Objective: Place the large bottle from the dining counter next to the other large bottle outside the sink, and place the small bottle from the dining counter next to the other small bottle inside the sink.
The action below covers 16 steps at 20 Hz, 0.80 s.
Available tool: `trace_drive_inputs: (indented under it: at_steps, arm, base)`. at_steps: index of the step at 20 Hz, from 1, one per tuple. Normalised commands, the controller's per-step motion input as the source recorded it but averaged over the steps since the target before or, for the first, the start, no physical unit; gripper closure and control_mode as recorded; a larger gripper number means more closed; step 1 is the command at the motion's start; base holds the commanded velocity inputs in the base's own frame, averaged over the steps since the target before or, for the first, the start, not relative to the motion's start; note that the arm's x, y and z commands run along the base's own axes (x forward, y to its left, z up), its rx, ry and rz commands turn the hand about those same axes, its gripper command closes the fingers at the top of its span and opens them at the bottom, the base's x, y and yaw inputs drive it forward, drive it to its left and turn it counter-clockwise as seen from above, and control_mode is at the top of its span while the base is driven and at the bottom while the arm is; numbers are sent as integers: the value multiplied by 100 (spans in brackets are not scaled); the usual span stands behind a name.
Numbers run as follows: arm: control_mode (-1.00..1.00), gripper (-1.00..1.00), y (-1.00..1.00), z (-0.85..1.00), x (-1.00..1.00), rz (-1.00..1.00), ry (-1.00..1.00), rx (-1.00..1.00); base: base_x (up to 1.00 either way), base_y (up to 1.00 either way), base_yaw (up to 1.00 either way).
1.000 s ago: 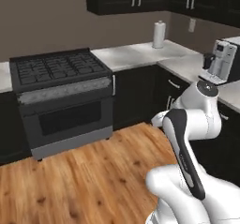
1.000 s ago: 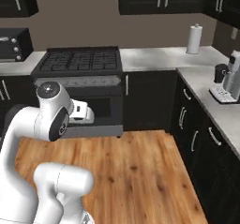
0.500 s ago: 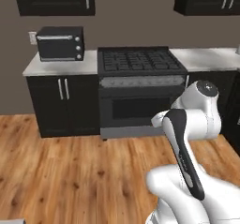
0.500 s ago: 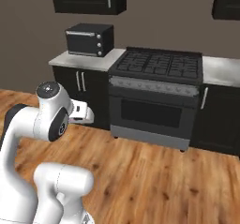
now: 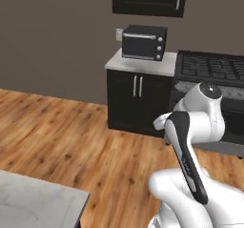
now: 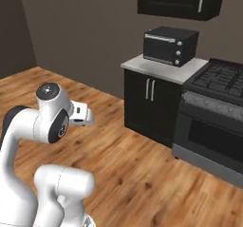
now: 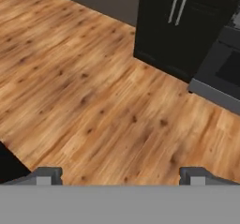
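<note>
My gripper (image 7: 121, 175) is open, its two dark fingertips (image 7: 47, 175) far apart with nothing between them. It hangs over bare wooden floor (image 7: 93, 101), and the white arm is folded close above the base. A corner of the pale marble dining counter (image 5: 38, 203) shows at the lower left of the left base view, with nothing on the part I see. The bottles and the sink are out of view.
A black toaster oven (image 5: 144, 42) (image 6: 171, 45) sits on a short worktop over a dark cabinet (image 5: 138, 98) (image 7: 183, 26). Right of it stands the black stove (image 5: 214, 69) (image 6: 218, 107). Wooden floor stretches to the left, up to a brown wall.
The whole picture has swung: the base has turned left, so the stove slid to the right, and the toaster oven cabinet and the marble corner came into view. Arm pose and gripper unchanged.
</note>
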Motion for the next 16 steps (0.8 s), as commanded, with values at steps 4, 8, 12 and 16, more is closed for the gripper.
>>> trace_drive_inputs:
  at_steps: [4,8,12,16]
  arm:
    - [100,-100,0,0,0,0,0,0]
    - [100,-100,0,0,0,0,0,0]
    - [100,-100,0,0,0,0,0,0]
    - [100,-100,0,0,0,0,0,0]
  base:
    - [100,6,38]
    - [100,-15,26]
    - [100,-1,28]
    - [100,17,43]
